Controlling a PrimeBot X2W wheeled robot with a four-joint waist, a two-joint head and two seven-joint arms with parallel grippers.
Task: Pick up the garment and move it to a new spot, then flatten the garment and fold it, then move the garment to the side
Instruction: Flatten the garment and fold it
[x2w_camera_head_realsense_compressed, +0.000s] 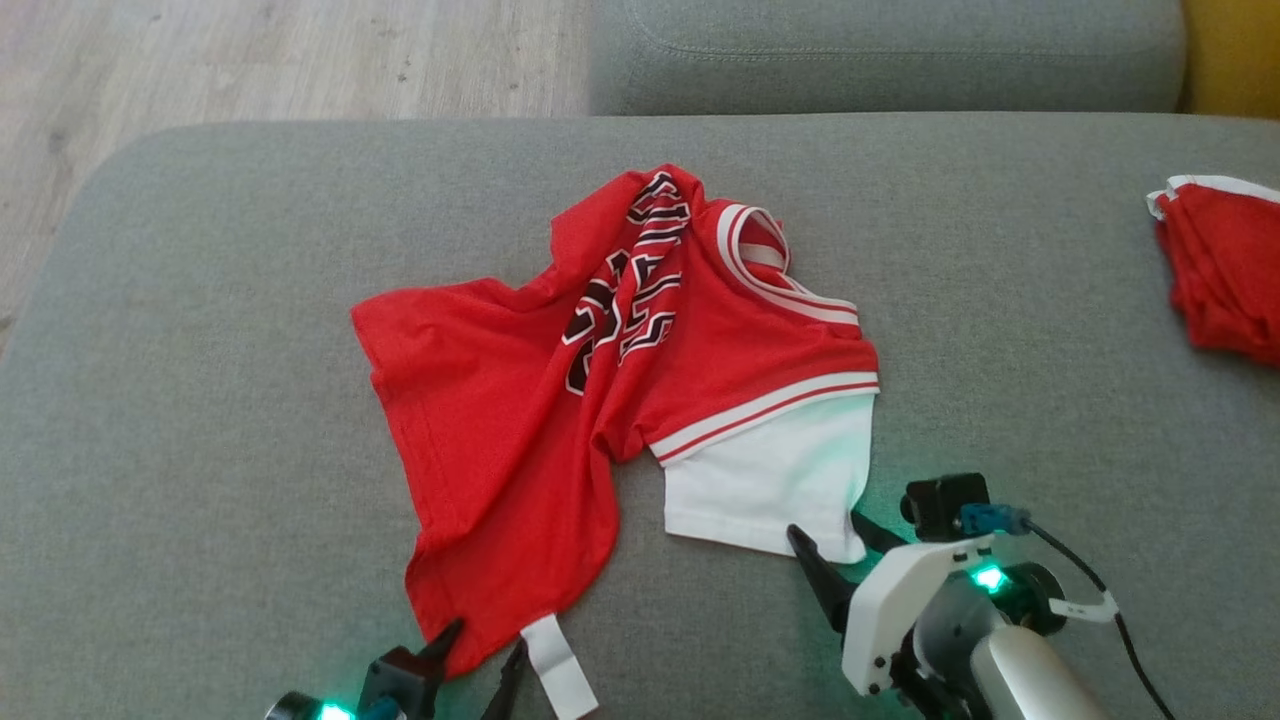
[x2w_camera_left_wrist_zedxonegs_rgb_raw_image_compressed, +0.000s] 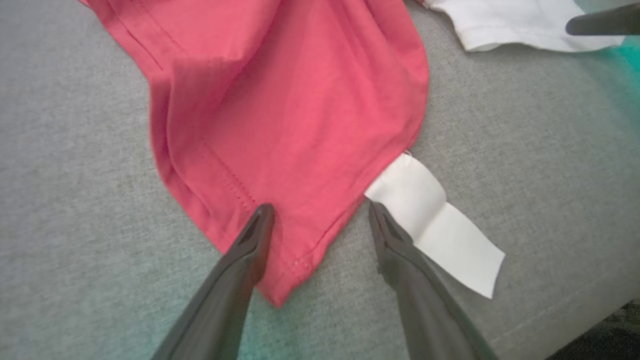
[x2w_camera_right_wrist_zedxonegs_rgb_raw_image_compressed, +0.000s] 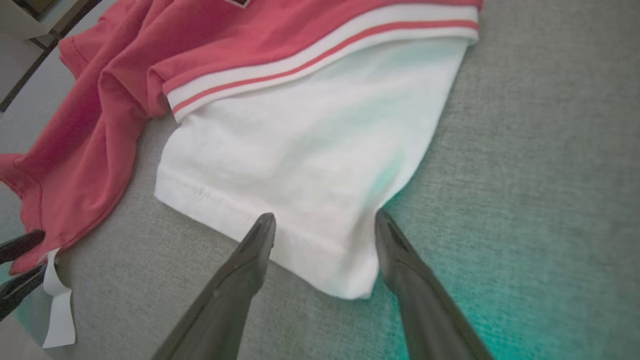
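The garment (x2w_camera_head_realsense_compressed: 620, 370) is a red jersey with black lettering, white-striped trim and a white sleeve (x2w_camera_head_realsense_compressed: 770, 480), lying crumpled on the grey cushion (x2w_camera_head_realsense_compressed: 200, 400). My left gripper (x2w_camera_head_realsense_compressed: 485, 650) is open at the jersey's near red corner (x2w_camera_left_wrist_zedxonegs_rgb_raw_image_compressed: 290, 250), its fingers straddling the hem beside a white label (x2w_camera_left_wrist_zedxonegs_rgb_raw_image_compressed: 435, 220). Over the corner of the white sleeve (x2w_camera_right_wrist_zedxonegs_rgb_raw_image_compressed: 320, 175), my right gripper (x2w_camera_head_realsense_compressed: 830, 530) stands open with the fabric edge between its fingers. In the right wrist view the left gripper's fingertips (x2w_camera_right_wrist_zedxonegs_rgb_raw_image_compressed: 20, 245) and the label (x2w_camera_right_wrist_zedxonegs_rgb_raw_image_compressed: 57, 310) appear at the lower left.
A second red garment (x2w_camera_head_realsense_compressed: 1220, 270) lies at the cushion's right edge. Another grey cushion (x2w_camera_head_realsense_compressed: 880, 50) sits behind, with wooden floor (x2w_camera_head_realsense_compressed: 250, 60) at the far left. The near cushion edge (x2w_camera_left_wrist_zedxonegs_rgb_raw_image_compressed: 575, 320) runs close to the left gripper.
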